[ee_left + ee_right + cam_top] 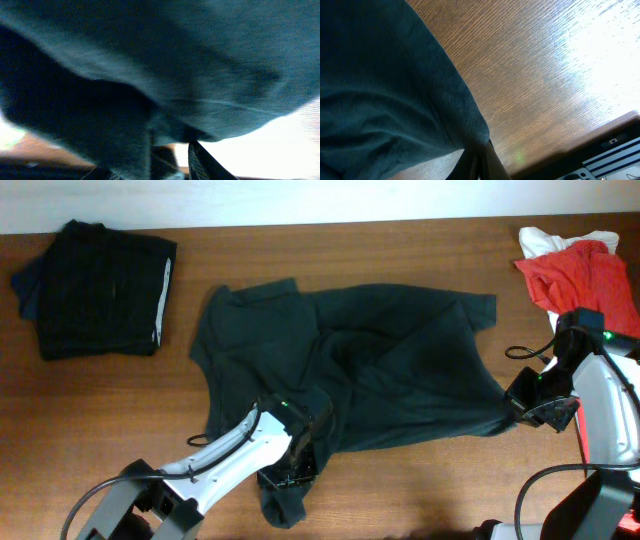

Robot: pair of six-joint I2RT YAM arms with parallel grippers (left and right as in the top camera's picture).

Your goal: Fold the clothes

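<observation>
When looking down from overhead, note dark T-shirt (390, 370) rumpled and spread across the middle of the wooden table (100, 410), one sleeve toward the far right, lower hem toward the near edge. Place left gripper (297, 463) on the near-left hem, beside a fold of cloth hanging toward the table's near edge. Place right gripper (527, 408) at the shirt's near-right corner, touching it. Also note folded dark stack (95, 290) at far left and red garment (580, 275) lying over a white one (540, 242) at far right, both well apart from the shirt. From left wrist, blurred dark cloth draped close over the lens, one finger (200, 162) showing at the bottom. Cannot tell how these jaws stand or whether cloth is caught. From right wrist, jaws pressed together on a pinched point of the shirt's edge, bare wood grain beyond.
</observation>
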